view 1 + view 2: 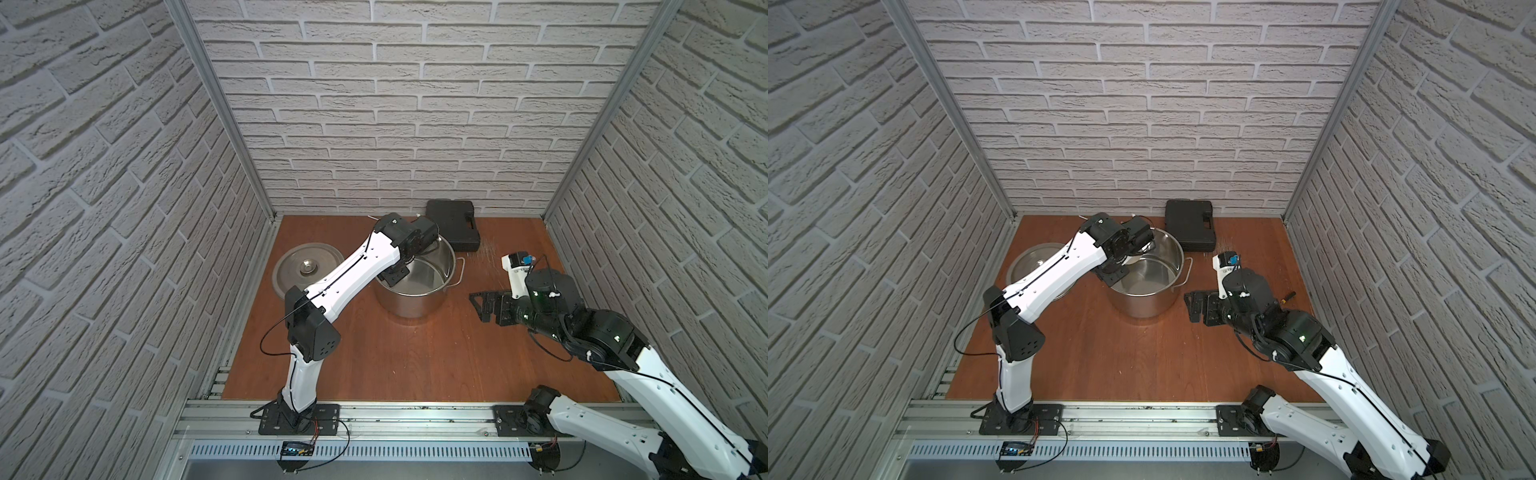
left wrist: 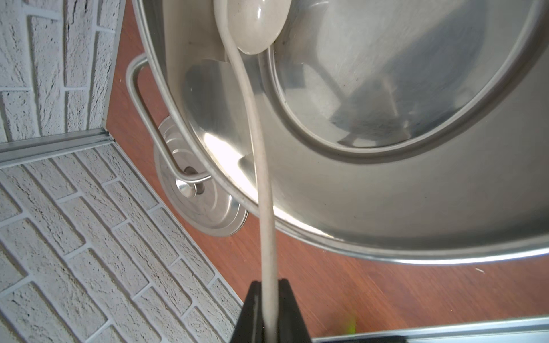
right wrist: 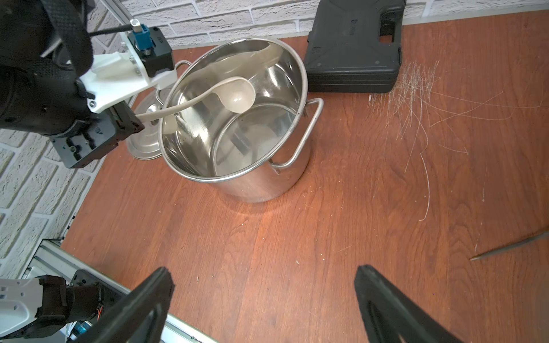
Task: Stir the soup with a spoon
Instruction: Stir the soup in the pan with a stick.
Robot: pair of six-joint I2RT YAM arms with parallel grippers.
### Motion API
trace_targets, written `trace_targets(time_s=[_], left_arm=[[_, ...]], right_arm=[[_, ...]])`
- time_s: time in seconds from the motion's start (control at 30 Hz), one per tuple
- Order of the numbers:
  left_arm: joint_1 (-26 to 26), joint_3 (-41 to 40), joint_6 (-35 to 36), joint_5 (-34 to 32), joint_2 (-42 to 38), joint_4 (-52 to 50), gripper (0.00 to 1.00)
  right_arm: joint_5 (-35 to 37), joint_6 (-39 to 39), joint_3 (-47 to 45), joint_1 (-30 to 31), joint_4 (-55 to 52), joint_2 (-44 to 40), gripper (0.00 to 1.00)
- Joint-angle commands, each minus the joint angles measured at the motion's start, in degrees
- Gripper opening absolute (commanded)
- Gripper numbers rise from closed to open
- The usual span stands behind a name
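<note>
The spoon [image 2: 264, 178] is a cream-white ladle, and my left gripper [image 2: 269, 282] is shut on its slim handle. Its round bowl [image 3: 237, 98] hangs inside the steel pot [image 3: 306, 89], near the far wall and above the bottom. No soup shows; the pot's bottom looks like bare steel. In both top views my left arm reaches over the pot [image 1: 411, 303] [image 1: 1142, 305] and hides most of the spoon. To the right of the pot, my right gripper [image 3: 263, 268] [image 1: 482, 305] stands open high over the wooden table, with nothing between its fingers.
The pot's steel lid [image 1: 307, 266] [image 1: 1030, 262] lies flat to the left of the pot. A black plastic case [image 1: 455, 226] [image 3: 353, 44] sits behind it at the back wall. A thin metal shaft [image 3: 511, 246] lies on the table at the right. Brick walls close in three sides.
</note>
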Motion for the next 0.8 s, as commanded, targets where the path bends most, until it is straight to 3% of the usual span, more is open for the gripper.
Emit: trace_targets(time_s=[0.0, 0.33, 0.6, 0.77], left_arm=[[-2.76, 2.67, 0.59, 2.92, 2.10, 1.49, 0.00], [-9.37, -4.87, -4.53, 3.94, -2.12, -0.08, 0.00], [-7.61, -9.55, -5.60, -3.51, -5.40, -5.37, 0.00], [-3.67, -10.48, -4.74, -4.10, -6.22, -4.52, 0.00]], right_arm=[[1.95, 0.38, 0.81, -0.16, -1.14, -1.79, 0.99], [1.86, 0.47, 0.02, -0.16, -0.26, -1.93, 0.99], [-0.25, 0.40, -0.76, -0.17, 2.14, -0.45, 0.99], [-0.44, 0.75, -0.69, -0.16, 2.34, -0.59, 0.99]])
